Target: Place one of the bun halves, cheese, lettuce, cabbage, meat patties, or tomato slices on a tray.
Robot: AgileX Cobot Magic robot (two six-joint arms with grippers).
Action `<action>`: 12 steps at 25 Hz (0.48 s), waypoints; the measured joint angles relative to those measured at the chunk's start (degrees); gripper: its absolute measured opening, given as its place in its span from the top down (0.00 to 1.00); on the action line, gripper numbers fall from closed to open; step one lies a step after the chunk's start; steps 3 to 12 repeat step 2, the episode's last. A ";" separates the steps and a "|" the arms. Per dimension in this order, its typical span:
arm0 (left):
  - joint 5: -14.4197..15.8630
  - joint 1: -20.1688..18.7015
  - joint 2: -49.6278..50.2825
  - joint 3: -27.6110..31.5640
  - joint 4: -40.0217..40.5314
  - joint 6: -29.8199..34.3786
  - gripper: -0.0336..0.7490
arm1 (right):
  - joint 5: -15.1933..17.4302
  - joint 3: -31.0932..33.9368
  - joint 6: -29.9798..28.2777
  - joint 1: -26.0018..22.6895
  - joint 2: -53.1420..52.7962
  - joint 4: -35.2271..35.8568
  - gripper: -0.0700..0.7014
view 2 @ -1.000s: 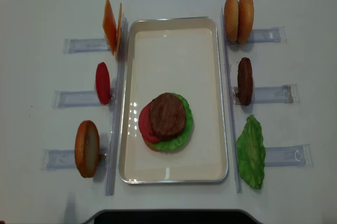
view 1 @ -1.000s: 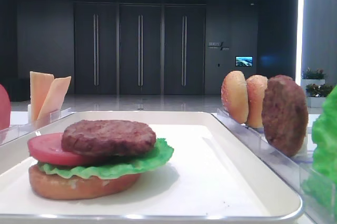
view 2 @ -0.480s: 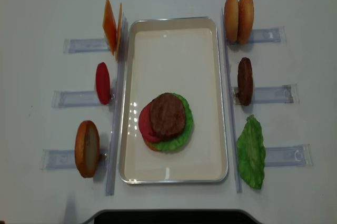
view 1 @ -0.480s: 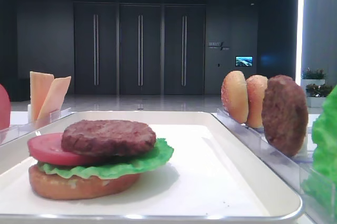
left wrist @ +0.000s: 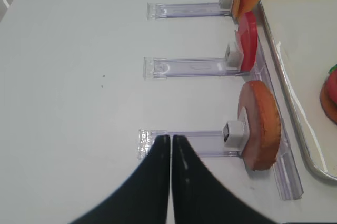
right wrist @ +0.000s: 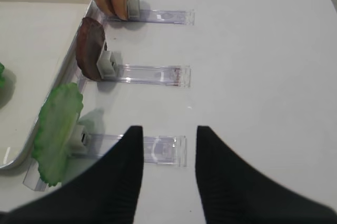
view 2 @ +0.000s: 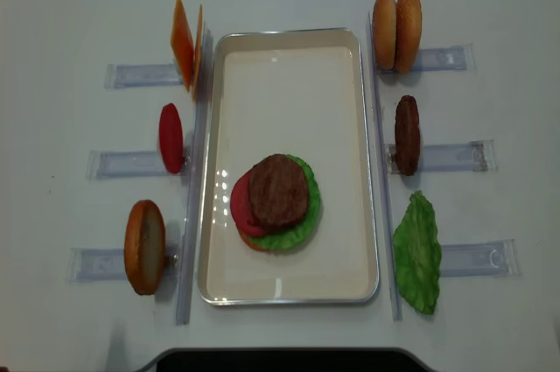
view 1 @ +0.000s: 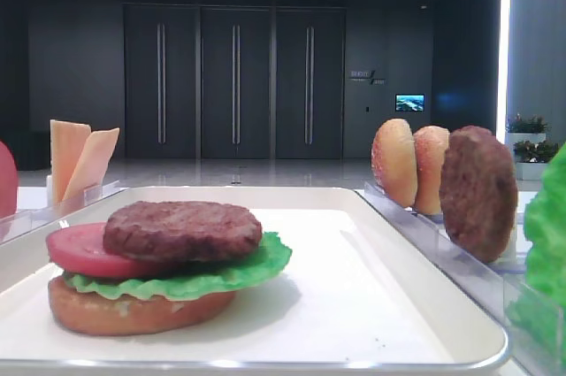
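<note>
Left claw (left wrist: 171,138) clenched empty; right claw (right wrist: 168,132) parted, grasping nothing; stacked patty (view 2: 278,192) at tray's (view 2: 289,284) 6 o'clock.

Overhead, tray-level, two wrist views.

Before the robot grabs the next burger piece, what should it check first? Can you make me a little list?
1. Tray has bare room: ok.
2. Stack so far: patty on top, over tomato, lettuce and a bun base: ok.
3. Cheese upright in its holder, ready to take: ok.
4. Left gripper empty: ok, but shut, so it must open first.
5. Right gripper open and empty: ok.
6. Spare bun halves standing in their holder: ok.
</note>
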 joint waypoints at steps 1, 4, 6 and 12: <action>0.00 0.00 0.00 0.00 0.00 0.00 0.96 | 0.00 0.00 0.02 0.00 0.00 0.00 0.60; 0.00 0.00 0.00 0.00 0.00 0.00 0.96 | 0.00 0.00 0.02 0.06 0.00 0.00 0.60; 0.00 0.00 0.00 0.00 0.00 0.00 0.96 | 0.00 0.00 0.02 0.06 0.00 0.00 0.60; 0.00 0.00 0.00 0.00 0.00 0.00 0.96 | 0.00 0.00 0.02 0.06 0.00 0.00 0.60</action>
